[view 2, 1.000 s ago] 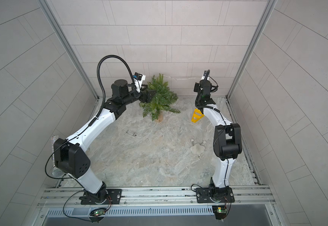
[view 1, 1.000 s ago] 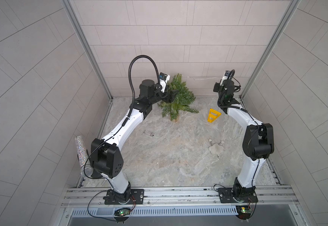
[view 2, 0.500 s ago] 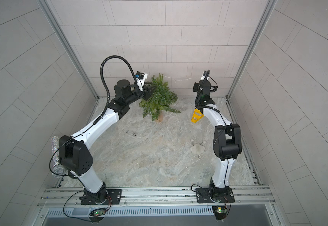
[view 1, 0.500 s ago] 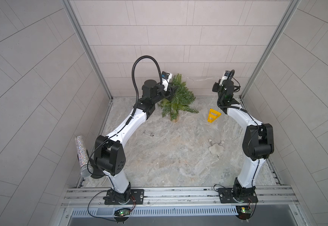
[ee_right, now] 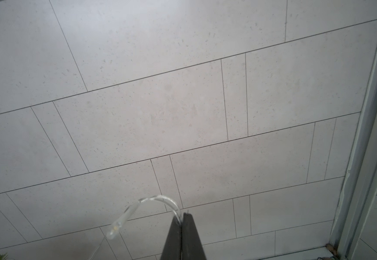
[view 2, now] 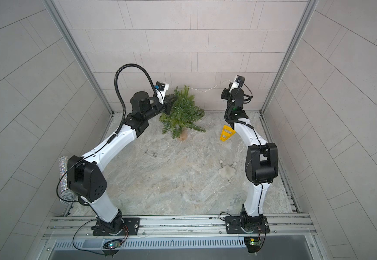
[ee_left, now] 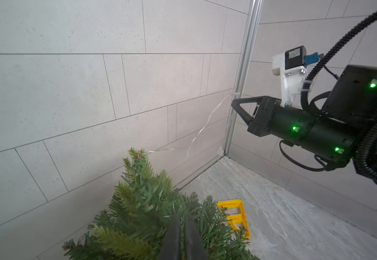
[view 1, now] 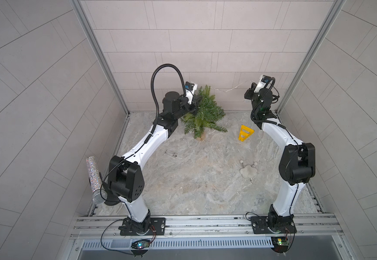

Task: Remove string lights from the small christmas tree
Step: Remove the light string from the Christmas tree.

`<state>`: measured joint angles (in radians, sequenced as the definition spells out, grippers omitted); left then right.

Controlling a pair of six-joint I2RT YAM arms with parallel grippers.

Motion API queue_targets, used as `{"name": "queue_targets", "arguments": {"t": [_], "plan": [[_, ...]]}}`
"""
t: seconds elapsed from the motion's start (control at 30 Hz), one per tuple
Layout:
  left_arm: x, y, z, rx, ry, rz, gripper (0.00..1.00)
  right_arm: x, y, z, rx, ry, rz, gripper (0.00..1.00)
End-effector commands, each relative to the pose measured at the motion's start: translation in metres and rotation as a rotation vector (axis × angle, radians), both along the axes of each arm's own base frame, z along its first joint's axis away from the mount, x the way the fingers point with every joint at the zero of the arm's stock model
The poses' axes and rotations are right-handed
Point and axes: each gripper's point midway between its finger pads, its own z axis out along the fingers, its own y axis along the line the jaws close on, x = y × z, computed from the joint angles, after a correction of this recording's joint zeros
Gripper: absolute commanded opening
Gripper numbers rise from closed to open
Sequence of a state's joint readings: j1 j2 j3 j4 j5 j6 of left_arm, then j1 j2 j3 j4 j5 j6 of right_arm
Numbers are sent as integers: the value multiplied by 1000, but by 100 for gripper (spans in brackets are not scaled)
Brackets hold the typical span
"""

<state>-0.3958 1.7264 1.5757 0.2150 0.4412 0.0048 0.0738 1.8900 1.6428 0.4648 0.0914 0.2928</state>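
**Tree upright; light wire strung from its tip to the right gripper**

1. Marble-patterned tabletop (view 1: 194, 180): fills the lower middle of both top views, walled in by grey tile.
2. Left arm (view 1: 147, 144): rises from the lower left towards the upper centre. Right arm (view 1: 279, 135): rises along the right side.
3. Small christmas tree (view 1: 202, 112): upper centre of both top views, upright on its tan base, close to the back wall. It fills the bottom centre of the left wrist view (ee_left: 147, 202).
4. Left gripper (ee_left: 181, 217): buried in the tree's upper branches on the tree's left in a top view (view 2: 171, 102). The jaws are closed to a thin slit. Whether a branch is pinched between them cannot be told.
5. Right gripper (view 1: 247, 94): raised off the table at upper right, well apart from the tree. The jaws are pressed together with the wire emerging from between the tips (ee_right: 183, 216).
6. Glitter-covered microphone (view 1: 94, 177): left edge, behind the left arm's elbow.
7. Yellow triangular frame (view 1: 244, 132): right of the tree, lying on the table.
8. White fluffy toy (view 1: 248, 172): right of centre, with springs.
9. Clear tube (view 1: 170, 153): left of centre, small.
10. String lights (ee_left: 205, 125): the thin wire runs from the tree's tip, sags, then climbs to the right gripper's tips. One bulb hangs below the span. A faint line in a top view (view 1: 234, 86).
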Motion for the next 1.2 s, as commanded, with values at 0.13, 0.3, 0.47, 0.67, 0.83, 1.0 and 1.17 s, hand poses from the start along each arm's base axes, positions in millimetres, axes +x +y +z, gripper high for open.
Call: {"name": "queue_targets", "arguments": {"t": [0.13,0.3,0.47,0.67,0.83,1.0,1.17], "plan": [[-11,1,13,2,-42,-10,0,-13,14,94,125,-292,123,0],[-12,-2,11,-9,-34,-32,0,-13,21,141,224,-499,204,0],[-14,-3,13,-17,-31,-41,0,4,16,148,243,-581,151,0],[-14,-2,13,0,-26,-32,0,35,23,137,188,-571,111,0],[-14,-3,12,2,-21,-39,0,53,33,116,126,-530,76,0],[-14,-4,11,-2,-17,-47,0,66,23,93,115,-461,-16,0],[-15,-5,12,-2,-19,-54,0,63,-9,72,127,-367,-138,0]]}}
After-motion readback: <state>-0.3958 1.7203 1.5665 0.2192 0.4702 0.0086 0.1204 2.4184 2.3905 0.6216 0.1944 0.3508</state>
